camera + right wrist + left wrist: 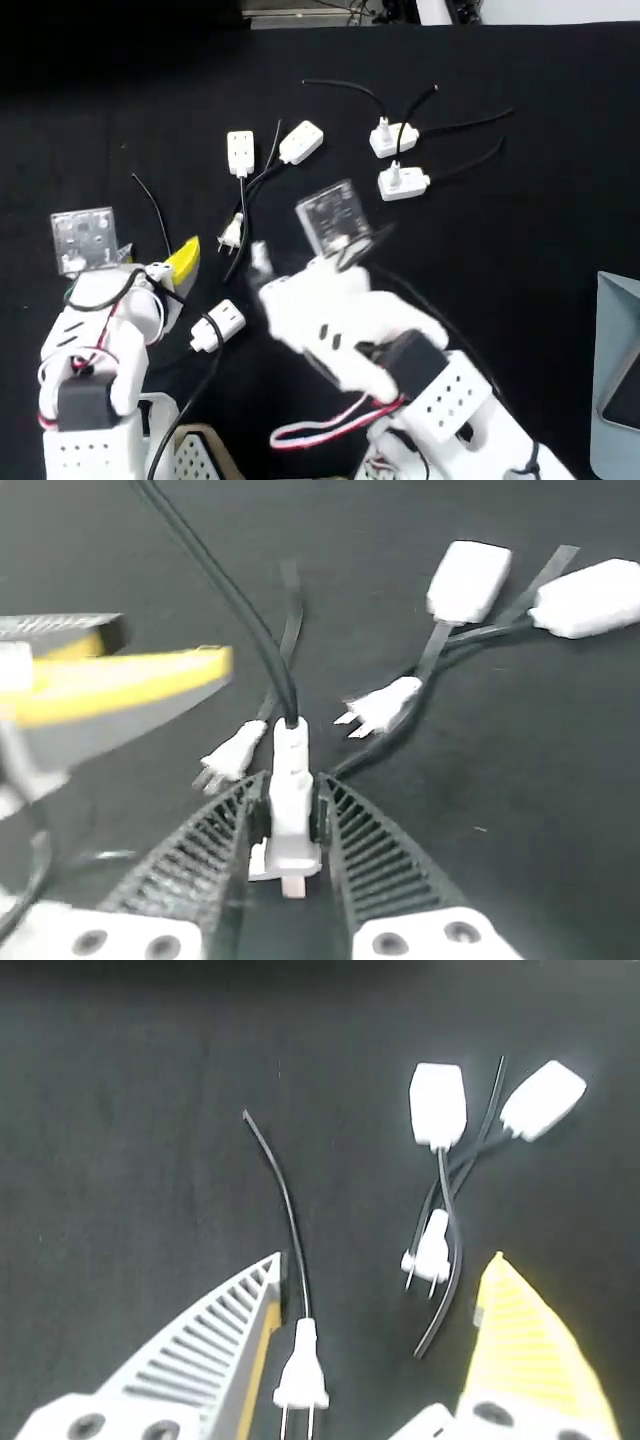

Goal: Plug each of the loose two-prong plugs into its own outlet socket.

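Observation:
My right gripper is shut on a white plug whose thick black cable runs away from it. In the high view that gripper is near the table's middle. My left gripper stands open at the near left, with a grey finger and a yellow finger. A loose two-prong plug on a thin black cable lies between them, untouched. Another loose plug lies just beyond the yellow finger. Two empty white sockets lie farther back.
Two sockets at the back right have plugs in them. A further white socket with a black cable lies near the front between the arms. A grey object stands at the right edge.

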